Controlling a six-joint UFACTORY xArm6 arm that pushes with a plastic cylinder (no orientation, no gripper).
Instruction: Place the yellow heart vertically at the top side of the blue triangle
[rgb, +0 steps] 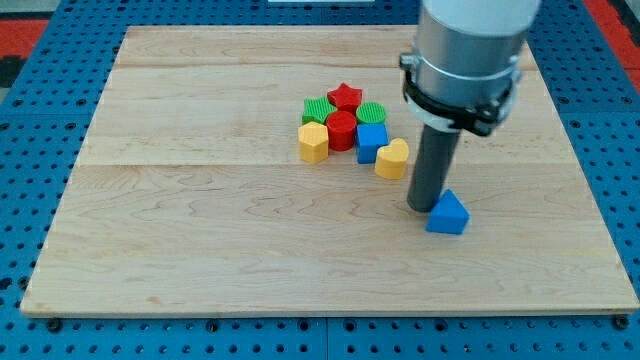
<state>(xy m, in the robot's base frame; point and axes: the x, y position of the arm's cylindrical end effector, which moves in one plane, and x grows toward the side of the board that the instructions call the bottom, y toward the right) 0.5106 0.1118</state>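
No readable text, labels, numbers or signs anywhere in view.

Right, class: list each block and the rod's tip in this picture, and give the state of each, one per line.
my tip: down on the board, against the blue triangle's left side
blue triangle: flat, apart from the cluster
yellow heart: flat, beside the blue cube
blue cube: flat, in the cluster
red star: flat, at the cluster's top

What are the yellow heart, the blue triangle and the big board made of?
The yellow heart and the blue triangle look like smooth painted wood or plastic: solid colour, no grain showing, so I cannot tell which. The board looks like pale wood, with grain lines and plank seams. My tip sits just left of the triangle.
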